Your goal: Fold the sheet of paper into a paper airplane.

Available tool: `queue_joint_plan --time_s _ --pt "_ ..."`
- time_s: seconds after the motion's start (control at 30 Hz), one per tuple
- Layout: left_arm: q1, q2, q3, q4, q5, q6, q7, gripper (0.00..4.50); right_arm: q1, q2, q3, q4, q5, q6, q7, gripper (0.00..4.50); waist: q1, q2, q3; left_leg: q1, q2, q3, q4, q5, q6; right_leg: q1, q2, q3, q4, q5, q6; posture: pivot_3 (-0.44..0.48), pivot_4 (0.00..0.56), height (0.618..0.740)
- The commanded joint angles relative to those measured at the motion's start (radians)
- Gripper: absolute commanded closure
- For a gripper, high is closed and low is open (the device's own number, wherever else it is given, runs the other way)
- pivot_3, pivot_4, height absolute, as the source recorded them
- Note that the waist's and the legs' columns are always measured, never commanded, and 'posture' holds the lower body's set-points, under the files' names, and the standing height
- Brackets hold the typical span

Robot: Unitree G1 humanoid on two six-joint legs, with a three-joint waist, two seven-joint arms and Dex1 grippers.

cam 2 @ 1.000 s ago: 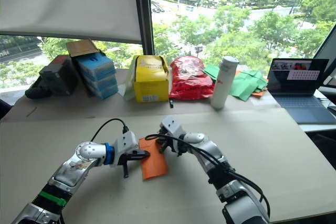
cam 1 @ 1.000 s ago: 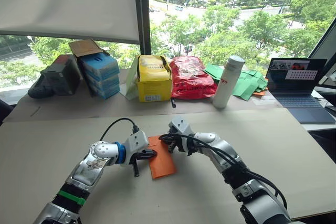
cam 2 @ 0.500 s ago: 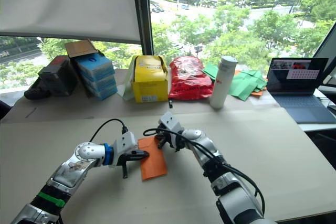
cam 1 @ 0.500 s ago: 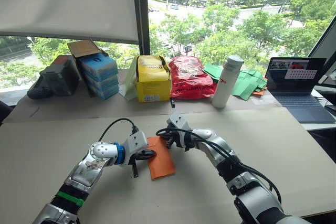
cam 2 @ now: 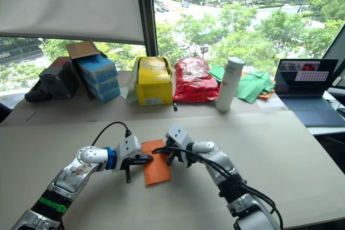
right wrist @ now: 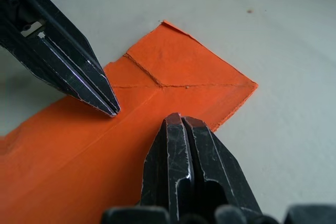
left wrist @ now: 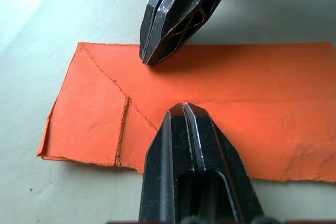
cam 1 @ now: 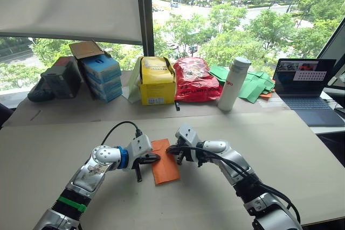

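We have both grippers tip-down on the sheet of paper [cam 1: 165,160], which lies flat on the table [cam 1: 302,144] between our arms. The left gripper [left wrist: 184,109] and right gripper [right wrist: 178,120] each have their fingers pressed together, gripping nothing, just pinning the folded strip. To crease well, we should probably drag one tip along the fold while the other holds it. The strip's long axis runs away from us, its folded-corner end farther, toward the yellow box [cam 1: 158,81].

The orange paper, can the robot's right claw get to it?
Probably yes. The right claw is shut, with its tip already on the sheet of paper, opposite the left claw. Nothing stands between them.
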Motion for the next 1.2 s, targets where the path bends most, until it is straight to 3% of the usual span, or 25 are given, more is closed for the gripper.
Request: queue_joint_plan --time_s 0.03,1.2 --pt "0.018 0.017 -0.028 0.043 0.046 0.028 0.003 4.5 0.051 -0.037 0.036 -0.029 -0.008 0.071 0.032 4.46 0.0 0.0 0.0 0.0 0.0 0.0 0.0 0.0 0.0 0.0 0.0 0.0 0.0 0.0 0.0 0.0 0.15 0.74" --pt "-0.01 0.014 -0.035 0.077 0.052 0.01 0.003 4.5 0.198 -0.238 0.102 -0.364 0.066 0.214 0.17 4.46 0.007 0.0 0.0 0.0 0.0 0.0 0.0 -0.001 0.001 0.0 -0.001 -0.001 -0.003 0.0 0.0 0.0 0.15 0.74"
